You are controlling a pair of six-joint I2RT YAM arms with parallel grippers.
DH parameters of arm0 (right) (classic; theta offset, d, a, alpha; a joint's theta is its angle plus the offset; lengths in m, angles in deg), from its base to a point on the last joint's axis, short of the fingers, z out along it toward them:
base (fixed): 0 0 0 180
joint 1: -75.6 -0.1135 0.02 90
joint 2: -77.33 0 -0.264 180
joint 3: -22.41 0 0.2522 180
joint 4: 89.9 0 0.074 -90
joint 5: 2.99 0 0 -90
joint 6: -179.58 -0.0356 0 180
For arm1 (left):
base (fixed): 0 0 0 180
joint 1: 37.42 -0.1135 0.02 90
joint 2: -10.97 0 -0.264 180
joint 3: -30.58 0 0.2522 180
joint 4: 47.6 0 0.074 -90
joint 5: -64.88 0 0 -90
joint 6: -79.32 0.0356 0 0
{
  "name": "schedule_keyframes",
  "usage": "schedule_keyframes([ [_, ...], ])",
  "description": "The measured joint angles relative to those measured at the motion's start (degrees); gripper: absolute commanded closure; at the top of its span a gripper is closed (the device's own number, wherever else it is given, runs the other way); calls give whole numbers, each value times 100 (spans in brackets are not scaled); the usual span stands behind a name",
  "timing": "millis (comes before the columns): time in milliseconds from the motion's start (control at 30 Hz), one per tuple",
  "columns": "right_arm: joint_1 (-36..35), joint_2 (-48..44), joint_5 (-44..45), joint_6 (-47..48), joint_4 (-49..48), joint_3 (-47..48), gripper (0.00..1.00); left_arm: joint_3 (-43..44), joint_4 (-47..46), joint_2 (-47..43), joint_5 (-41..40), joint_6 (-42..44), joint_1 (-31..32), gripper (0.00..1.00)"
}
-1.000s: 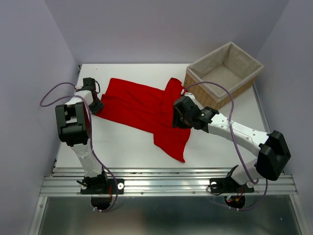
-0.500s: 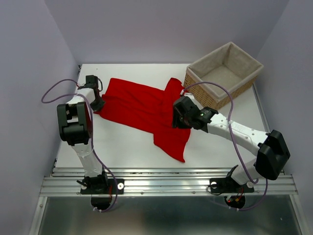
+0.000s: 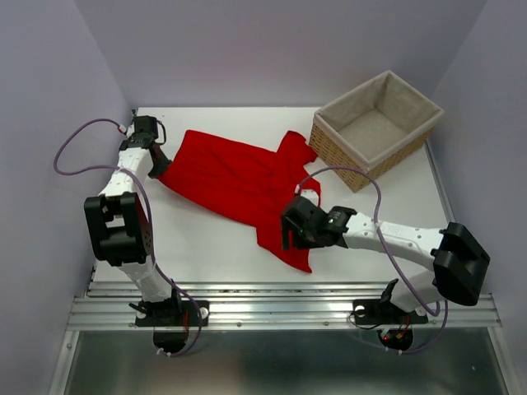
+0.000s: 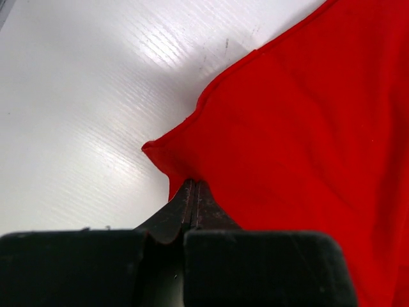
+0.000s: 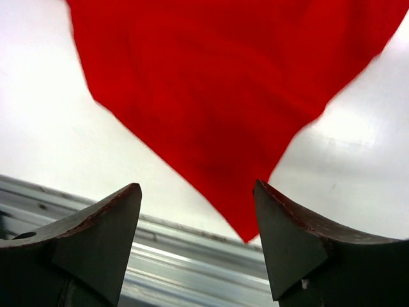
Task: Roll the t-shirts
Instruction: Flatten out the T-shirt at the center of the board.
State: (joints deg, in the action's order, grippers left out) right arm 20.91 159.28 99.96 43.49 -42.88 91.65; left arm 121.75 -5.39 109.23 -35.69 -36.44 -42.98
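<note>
The red t-shirt (image 3: pixel 239 177) lies spread flat on the white table (image 3: pixel 206 247), running from the far left toward the near middle. My left gripper (image 3: pixel 159 169) is at the shirt's left edge. In the left wrist view this gripper (image 4: pixel 193 187) is shut, pinching a pointed corner of the red cloth (image 4: pixel 300 128). My right gripper (image 3: pixel 286 239) hovers over the shirt's near end, open. In the right wrist view the pointed near corner of the shirt (image 5: pixel 223 96) shows between the wide-apart fingers of that gripper (image 5: pixel 197 188), with nothing gripped.
A wicker basket (image 3: pixel 375 123) with a cloth lining stands at the far right of the table. A metal rail (image 3: pixel 280 309) runs along the near edge, just beyond the shirt's near corner (image 5: pixel 192 268). Walls close in the left, back and right sides.
My left gripper has shut on the shirt's left corner and shifted toward the far left. My right gripper left the shirt's right side, moved toward the near corner, and opened wider.
</note>
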Motion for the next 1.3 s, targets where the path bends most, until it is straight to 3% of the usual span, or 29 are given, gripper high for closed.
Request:
schedule_keyframes([
  [267, -1427, 195, 389, -772, 584, -319, 30, -2, 57, -4, 72, 44, 0, 100],
  [533, -1523, 940, 1095, -918, 791, -136, 50, -33, 55, -66, 179, 46, 26, 100],
  [567, -1526, 1045, 1228, -918, 796, -76, 56, -46, 48, -79, 190, 48, 26, 100],
  [600, -1526, 1130, 1307, -903, 809, -24, 76, -68, 52, -107, 205, 48, 28, 100],
  [667, -1526, 1318, 1519, -879, 852, 103, 96, -96, 61, -140, 236, 59, 31, 100],
  [700, -1526, 1373, 1641, -874, 870, 151, 99, -96, 55, -144, 247, 68, 31, 100],
  [833, -1414, 1228, 1947, -765, 944, 216, 99, -96, 59, -149, 284, 96, 31, 100],
  [933, -876, 586, 2133, -557, 988, 216, 98, -96, 61, -173, 308, 111, 31, 100],
  [1033, -262, -184, 2308, -343, 984, 216, 60, -101, 59, -258, 409, 109, 35, 100],
  [1100, -7, -562, 2374, -188, 1014, 216, 42, -175, 28, -404, 503, 103, 68, 100],
  [1233, 109, -839, 2304, -192, 1032, 48, 37, -415, -13, -717, 658, 61, 192, 100],
  [1300, 142, -911, 2127, -339, 1054, -140, 30, -527, -31, -824, 728, 35, 282, 100],
])
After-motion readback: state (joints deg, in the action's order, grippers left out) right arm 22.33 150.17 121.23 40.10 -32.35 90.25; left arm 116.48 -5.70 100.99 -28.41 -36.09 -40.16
